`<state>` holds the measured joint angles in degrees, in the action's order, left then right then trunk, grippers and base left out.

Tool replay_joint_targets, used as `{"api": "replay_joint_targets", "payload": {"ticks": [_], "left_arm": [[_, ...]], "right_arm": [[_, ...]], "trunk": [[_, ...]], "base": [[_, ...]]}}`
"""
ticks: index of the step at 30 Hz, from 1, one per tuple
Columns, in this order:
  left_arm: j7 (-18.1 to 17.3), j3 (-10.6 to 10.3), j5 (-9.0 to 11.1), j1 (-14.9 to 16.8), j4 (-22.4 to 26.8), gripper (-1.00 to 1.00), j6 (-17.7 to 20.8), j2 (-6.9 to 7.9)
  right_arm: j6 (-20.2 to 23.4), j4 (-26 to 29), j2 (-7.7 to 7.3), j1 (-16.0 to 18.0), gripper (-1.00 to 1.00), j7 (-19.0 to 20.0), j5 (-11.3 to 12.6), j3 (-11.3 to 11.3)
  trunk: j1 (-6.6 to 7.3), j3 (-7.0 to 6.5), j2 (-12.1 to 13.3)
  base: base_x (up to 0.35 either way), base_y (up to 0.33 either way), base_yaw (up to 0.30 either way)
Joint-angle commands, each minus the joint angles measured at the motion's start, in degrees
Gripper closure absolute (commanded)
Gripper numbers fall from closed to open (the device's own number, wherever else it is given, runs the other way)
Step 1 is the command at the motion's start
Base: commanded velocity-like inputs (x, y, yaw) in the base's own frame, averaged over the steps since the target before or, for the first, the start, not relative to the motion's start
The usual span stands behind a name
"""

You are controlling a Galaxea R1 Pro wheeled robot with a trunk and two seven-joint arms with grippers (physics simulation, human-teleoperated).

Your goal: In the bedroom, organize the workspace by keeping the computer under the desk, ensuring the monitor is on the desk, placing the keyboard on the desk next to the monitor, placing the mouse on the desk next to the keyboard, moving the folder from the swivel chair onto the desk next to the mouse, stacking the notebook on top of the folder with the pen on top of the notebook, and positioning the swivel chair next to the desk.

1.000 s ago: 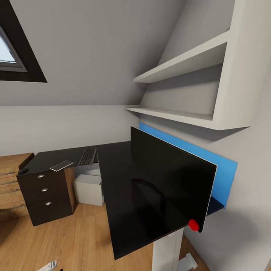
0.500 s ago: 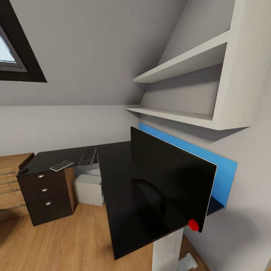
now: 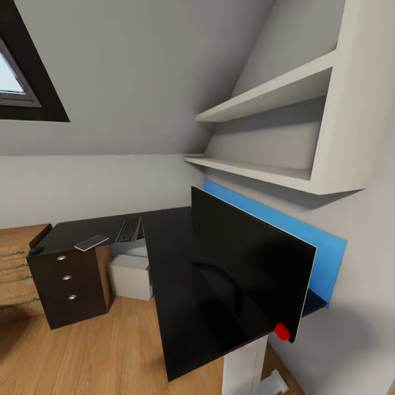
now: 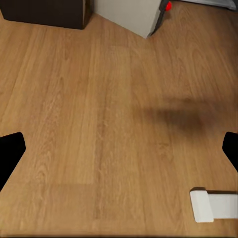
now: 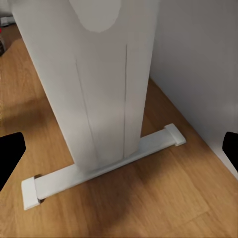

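the monitor (image 3: pixel 249 263) stands on the near wing of the black desk (image 3: pixel 170 307), its dark screen hiding much of the desktop behind it and part of the long blue wall panel (image 3: pixel 323 258). a red dot (image 3: pixel 282 331) sits at the screen's lower corner. the desk's white pedestal leg (image 3: pixel 244 367) is cut off at the frame bottom. on the far wing lie the keyboard (image 3: pixel 128 230) and, well apart from the monitor, a small pale flat pad (image 3: pixel 91 242), likely the notebook; a dark lump at the far corner (image 3: pixel 35 250) may be the mouse, too small to confirm. the computer (image 3: pixel 130 276) sits on the floor under the desk, beside the three-drawer unit (image 3: pixel 68 285), partly hidden by the desktop.

the left wrist view looks down on the wood floor (image 4: pixel 99 124), with the corner of a white box (image 4: pixel 131 17), a dark cabinet base (image 4: pixel 47 12) and the end of a white foot (image 4: pixel 213 205). the left gripper (image 4: pixel 119 153) shows two dark fingertips (image 4: pixel 10 153) at opposite edges, jaws apart, nothing between.

the right wrist view faces the white pedestal (image 5: pixel 99 84) and its floor bar (image 5: pixel 99 168) beside the grey wall (image 5: pixel 203 64). the right gripper (image 5: pixel 119 153) likewise has its fingertips (image 5: pixel 10 156) spread wide, holding nothing.

grey sloped ceiling, a dark-framed skylight (image 3: pixel 22 82), white shelves (image 3: pixel 269 99).
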<state>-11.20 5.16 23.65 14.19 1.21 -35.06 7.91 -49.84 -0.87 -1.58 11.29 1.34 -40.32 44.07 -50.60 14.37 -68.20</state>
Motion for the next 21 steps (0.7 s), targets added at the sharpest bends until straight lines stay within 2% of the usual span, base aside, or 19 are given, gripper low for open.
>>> {"api": "replay_joint_targets", "payload": {"ticks": [1, 16, 17, 21], "left_arm": [[-0.59, 0.47, 0.26, 0.05, -0.07, -1.0, -0.04, -0.03], [-0.45, 0.47, 0.26, 0.05, -0.07, -1.0, 0.33, -0.59], [-0.34, 0.47, 0.34, 0.05, -0.07, -1.0, 0.35, -0.77], [-0.43, 0.47, 0.33, 0.05, -0.07, -1.0, 0.35, -0.79]], "right_arm": [[-0.18, -0.09, -0.02, 0.05, -1.0, 0.14, -0.3, 0.48], [-0.16, -0.09, -0.01, 0.05, -1.0, 0.08, -0.26, 0.56], [-0.46, 0.05, -0.45, 0.05, -1.0, 0.1, -0.28, 0.47], [-0.67, 0.0, -0.57, 0.05, -1.0, 0.19, -0.36, 0.41]], "trunk": [[0.22, -0.07, 0.37], [3.52, -2.64, 6.38], [3.74, -2.82, 6.78], [3.74, -2.82, 6.78]], "base": [[0.0, 0.0, 0.031], [0.0, 0.0, 0.005], [0.0, 0.0, 0.0], [0.0, 0.0, 0.0]]}}
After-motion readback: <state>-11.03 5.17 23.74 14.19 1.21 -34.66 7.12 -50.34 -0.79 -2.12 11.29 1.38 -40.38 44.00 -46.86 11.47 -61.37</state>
